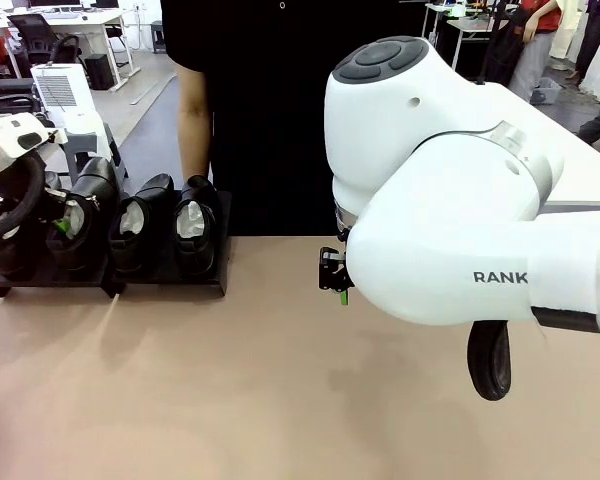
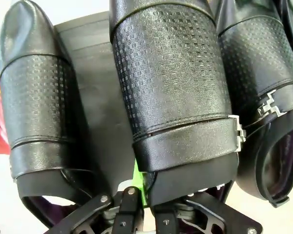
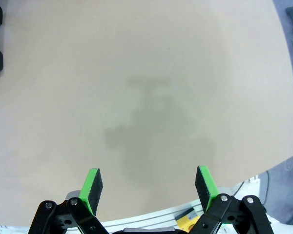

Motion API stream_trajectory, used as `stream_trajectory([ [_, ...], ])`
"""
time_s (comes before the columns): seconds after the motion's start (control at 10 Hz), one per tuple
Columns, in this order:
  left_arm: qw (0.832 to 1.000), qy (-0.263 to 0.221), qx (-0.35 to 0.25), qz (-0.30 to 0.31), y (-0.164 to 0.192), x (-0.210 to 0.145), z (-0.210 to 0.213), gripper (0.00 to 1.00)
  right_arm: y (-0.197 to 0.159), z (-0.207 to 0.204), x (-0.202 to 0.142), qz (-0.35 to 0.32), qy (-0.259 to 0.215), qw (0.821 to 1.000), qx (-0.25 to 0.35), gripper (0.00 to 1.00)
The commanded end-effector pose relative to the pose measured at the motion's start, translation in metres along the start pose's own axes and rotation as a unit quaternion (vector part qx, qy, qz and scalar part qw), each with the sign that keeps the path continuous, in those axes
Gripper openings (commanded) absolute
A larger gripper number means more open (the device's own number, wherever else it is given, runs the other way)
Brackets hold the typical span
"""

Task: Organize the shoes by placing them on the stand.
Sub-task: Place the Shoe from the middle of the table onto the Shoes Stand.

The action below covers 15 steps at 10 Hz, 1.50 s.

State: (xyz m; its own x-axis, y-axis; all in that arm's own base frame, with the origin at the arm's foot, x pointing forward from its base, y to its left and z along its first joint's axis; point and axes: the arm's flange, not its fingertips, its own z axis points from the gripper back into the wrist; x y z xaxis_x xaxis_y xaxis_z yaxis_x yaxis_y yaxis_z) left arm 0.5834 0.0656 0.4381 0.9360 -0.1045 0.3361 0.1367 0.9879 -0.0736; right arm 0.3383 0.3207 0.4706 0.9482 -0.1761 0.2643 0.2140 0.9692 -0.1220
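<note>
At nine o'clock on the counter (image 1: pixel 280 400), my left pincer (image 2: pixel 139 195) pinches a dress shoe (image 2: pixel 176 97) on the stand (image 1: pixel 165 275); three shoes crowd beside. Right pincer (image 3: pixel 149 187) gapes, holding nothing.

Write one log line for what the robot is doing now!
left gripper: shut on shoe | right gripper: open | stand: four shoes

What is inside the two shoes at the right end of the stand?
In both shoes at that end of the stand, white crumpled paper fills the openings. Anything deeper toward the toes is covered by the paper and the leather.
</note>
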Motion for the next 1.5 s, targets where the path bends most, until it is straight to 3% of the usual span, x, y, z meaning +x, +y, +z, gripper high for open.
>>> stream_trajectory([
  [0.0, 1.000, -0.003, -0.003, 0.012, 0.006, 0.004, 0.005, 0.50, 0.000, 0.003, 0.005, 0.009, -0.001, 1.000, -0.002, 1.00],
  [0.2, 1.000, -0.005, -0.002, 0.012, 0.007, 0.002, 0.007, 0.88, 0.000, 0.003, 0.005, 0.009, -0.001, 1.000, -0.002, 1.00],
  [0.3, 1.000, -0.011, 0.008, 0.006, 0.005, 0.001, 0.010, 1.00, 0.000, 0.003, 0.005, 0.009, -0.001, 1.000, -0.002, 1.00],
  [1.1, 0.997, -0.031, 0.055, -0.042, -0.019, -0.003, 0.048, 1.00, 0.000, 0.003, 0.005, 0.009, -0.001, 1.000, -0.002, 1.00],
  [1.4, 0.996, -0.049, 0.030, -0.063, -0.036, -0.006, 0.072, 1.00, 0.000, 0.003, 0.005, 0.009, -0.001, 1.000, -0.002, 1.00],
])
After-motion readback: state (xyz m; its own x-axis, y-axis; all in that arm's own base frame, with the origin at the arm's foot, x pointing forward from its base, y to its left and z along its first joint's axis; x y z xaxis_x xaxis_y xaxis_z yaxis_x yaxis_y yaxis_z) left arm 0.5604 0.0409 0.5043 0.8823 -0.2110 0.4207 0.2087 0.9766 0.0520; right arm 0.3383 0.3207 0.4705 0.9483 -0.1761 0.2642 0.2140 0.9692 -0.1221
